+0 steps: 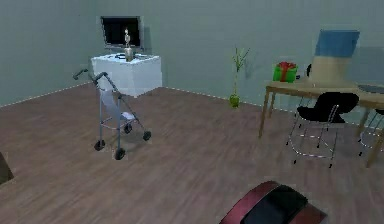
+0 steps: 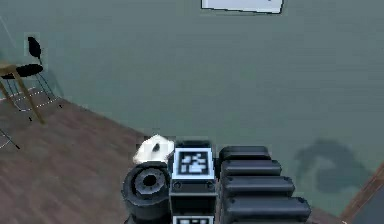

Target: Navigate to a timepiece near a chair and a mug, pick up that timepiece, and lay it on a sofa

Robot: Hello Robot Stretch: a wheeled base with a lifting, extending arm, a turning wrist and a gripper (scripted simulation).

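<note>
Wood floor (image 1: pixel 190 170) and grey-green walls (image 1: pixel 200 40); a wooden surface (image 1: pixel 300 92) with a black chair (image 1: pixel 325 115) stands at the forward view's right. The arm (image 2: pixel 250 185) sits drawn in low, a pale blob (image 2: pixel 155 150) at its dark wrist body (image 2: pixel 150 187). The fingers' state and the timepiece's place cannot be told.

The arm (image 2: pixel 255 185) is formed of black ribbed blocks; a white marker (image 2: pixel 192 163) is printed with black marks; the gripper (image 2: pixel 150 185) is shown round, black, grey-ringed; the base (image 1: pixel 272 205) is edged dark red.
</note>
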